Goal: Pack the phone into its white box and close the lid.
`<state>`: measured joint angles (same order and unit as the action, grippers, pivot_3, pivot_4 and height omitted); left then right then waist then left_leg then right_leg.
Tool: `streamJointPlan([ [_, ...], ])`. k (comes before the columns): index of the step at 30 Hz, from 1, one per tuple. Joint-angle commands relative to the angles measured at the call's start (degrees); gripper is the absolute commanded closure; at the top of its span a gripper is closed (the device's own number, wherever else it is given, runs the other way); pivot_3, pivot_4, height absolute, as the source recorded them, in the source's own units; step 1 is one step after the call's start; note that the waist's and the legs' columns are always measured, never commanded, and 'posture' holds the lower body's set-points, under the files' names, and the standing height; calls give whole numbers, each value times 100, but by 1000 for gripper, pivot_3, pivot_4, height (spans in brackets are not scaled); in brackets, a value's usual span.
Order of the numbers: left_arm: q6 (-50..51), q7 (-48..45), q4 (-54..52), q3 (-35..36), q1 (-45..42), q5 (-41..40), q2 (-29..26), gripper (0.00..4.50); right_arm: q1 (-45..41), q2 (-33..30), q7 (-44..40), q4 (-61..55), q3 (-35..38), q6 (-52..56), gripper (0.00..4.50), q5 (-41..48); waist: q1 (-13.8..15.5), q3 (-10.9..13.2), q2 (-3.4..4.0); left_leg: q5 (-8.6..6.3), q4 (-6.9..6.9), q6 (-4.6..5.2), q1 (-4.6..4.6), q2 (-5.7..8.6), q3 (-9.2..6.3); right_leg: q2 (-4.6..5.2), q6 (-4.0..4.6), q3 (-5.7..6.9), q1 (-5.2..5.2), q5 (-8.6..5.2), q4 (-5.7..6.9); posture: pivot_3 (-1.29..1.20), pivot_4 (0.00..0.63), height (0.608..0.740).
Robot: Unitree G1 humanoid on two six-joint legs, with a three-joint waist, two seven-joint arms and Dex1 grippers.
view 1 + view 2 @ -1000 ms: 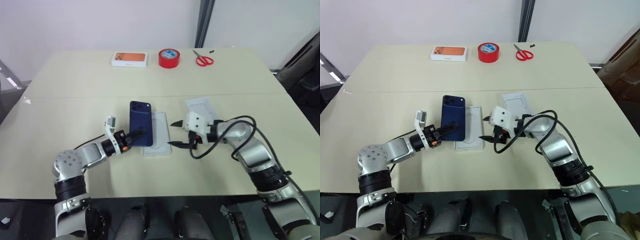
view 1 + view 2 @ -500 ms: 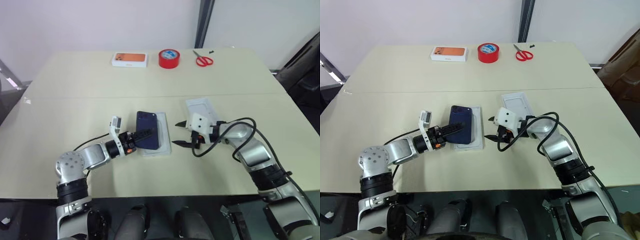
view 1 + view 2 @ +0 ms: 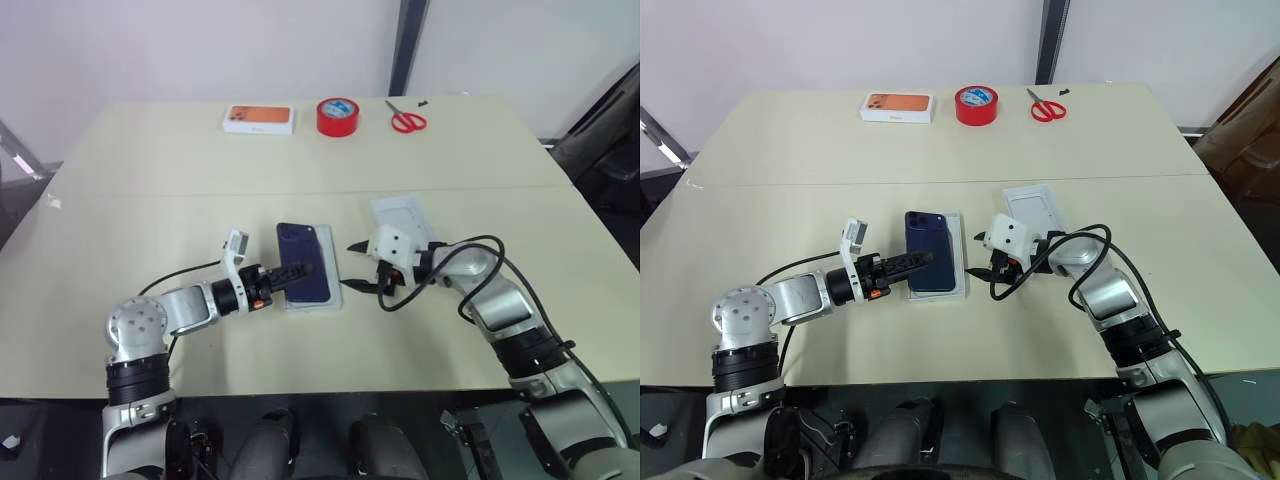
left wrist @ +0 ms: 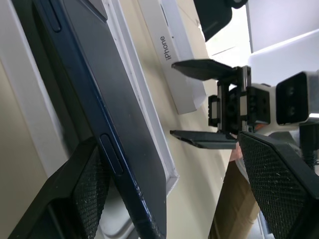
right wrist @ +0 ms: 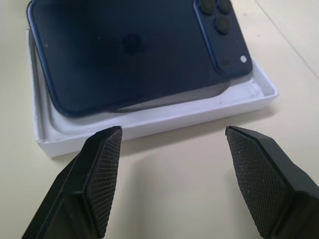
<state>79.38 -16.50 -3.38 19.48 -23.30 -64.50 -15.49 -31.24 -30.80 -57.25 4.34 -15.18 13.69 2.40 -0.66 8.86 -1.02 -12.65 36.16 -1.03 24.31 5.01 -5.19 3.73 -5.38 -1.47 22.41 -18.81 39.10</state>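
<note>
The phone point(image 5: 134, 47) lies camera side up on the white box point(image 5: 164, 117), but it sits skewed over the rim, not fully sunk inside. My left gripper point(image 3: 297, 271) is released, its jaws apart around the phone's edge. My right gripper point(image 3: 357, 267) waits spread wide just beside the box. The lid point(image 3: 403, 217) lies behind my right gripper, not yet put on.
</note>
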Motion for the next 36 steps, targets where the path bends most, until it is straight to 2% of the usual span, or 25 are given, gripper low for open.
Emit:
streamJointPlan([
  [1, -130, -166, -107, -82, -70, 113, -277, 418, -115, -4, 18, -29, 91, -96, 1005, 25, -3, 0, 0, 0, 0, 0, 0, 0, 0, 0, 0, 0, 0, 0, 0, 0, 150, 734],
  [8, -110, -284, -132, -451, -258, 304, -515, 418, -186, -38, 26, 161, 125, -165, 1005, 4, 1, 0, 0, 0, 0, 0, 0, 1, 0, 1, 0, 0, 0, 0, 0, 0, 150, 734],
  [12, -130, -277, -182, -474, -294, 275, -460, 418, -189, -8, 55, 166, 108, -176, 1005, 2, 1, 0, 0, 0, -1, 0, 0, 1, 0, 1, 0, 0, 1, 0, 0, 0, 150, 734],
  [18, -146, -427, -170, -574, -267, 395, -700, 418, -179, -9, 75, 162, 97, -175, 1005, -4, -10, 0, 0, 0, -1, 0, 0, 0, 0, 0, 0, -1, 2, 0, 0, 0, 150, 734],
  [23, -104, -409, -180, -785, -518, 481, -623, 418, -240, 20, 113, 268, 89, -261, 1005, -39, 0, 0, 0, 0, -1, 0, 0, 0, 0, 0, 0, 0, 1, 0, 0, 0, 150, 734],
  [36, 85, -764, -351, -753, -348, 538, -1269, 418, -303, -4, 116, 399, 126, -379, 1005, -87, -22, 1, 1, 0, -4, 0, 1, -1, 1, -1, 0, -3, 5, 0, 0, 0, 150, 734],
])
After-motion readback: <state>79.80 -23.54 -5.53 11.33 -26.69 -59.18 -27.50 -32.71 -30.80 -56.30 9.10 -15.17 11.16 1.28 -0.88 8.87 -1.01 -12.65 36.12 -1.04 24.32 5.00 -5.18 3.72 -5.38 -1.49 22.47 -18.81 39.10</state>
